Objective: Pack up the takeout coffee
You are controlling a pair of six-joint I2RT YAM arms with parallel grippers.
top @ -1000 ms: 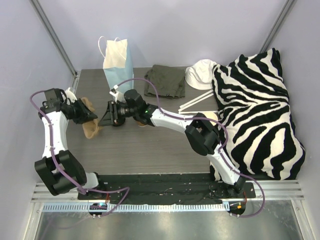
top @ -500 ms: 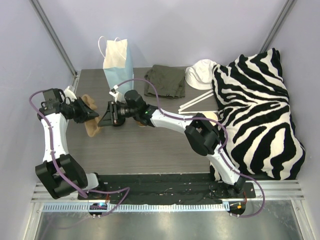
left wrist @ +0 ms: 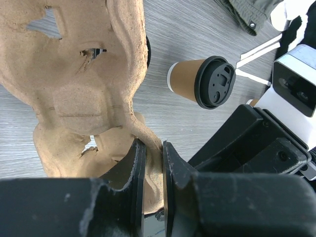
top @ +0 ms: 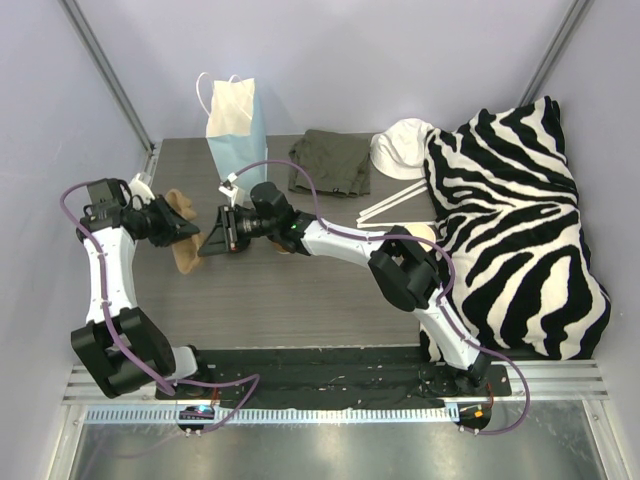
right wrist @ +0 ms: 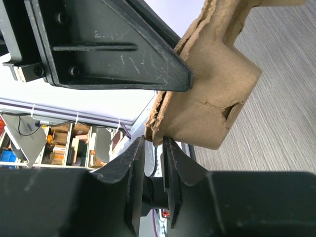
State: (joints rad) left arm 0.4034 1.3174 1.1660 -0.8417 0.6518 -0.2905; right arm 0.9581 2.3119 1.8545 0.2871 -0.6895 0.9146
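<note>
The takeout coffee [left wrist: 190, 79] stands upright on the table, its black lid [left wrist: 216, 81] facing my left wrist; in the top view the right arm covers it. A brown pulp cup carrier [left wrist: 74, 98] is held up off the table between both arms. My left gripper [left wrist: 152, 143] is shut on one edge of it. My right gripper [right wrist: 154, 140] pinches a ragged corner of the carrier [right wrist: 212, 98] with just its fingertips. In the top view the two grippers, left [top: 185, 232] and right [top: 205, 245], meet at the carrier [top: 183, 258]. The blue paper bag [top: 237, 135] stands upright behind them.
An olive cloth [top: 330, 160] lies at the back centre, with a white cap-like thing [top: 400, 148] and white sticks [top: 395, 205] to its right. A zebra-striped blanket [top: 520, 220] fills the right side. Walls close in the left and back.
My right gripper has narrowed its jaws around the carrier's corner. The left gripper has kept its hold and barely moved.
</note>
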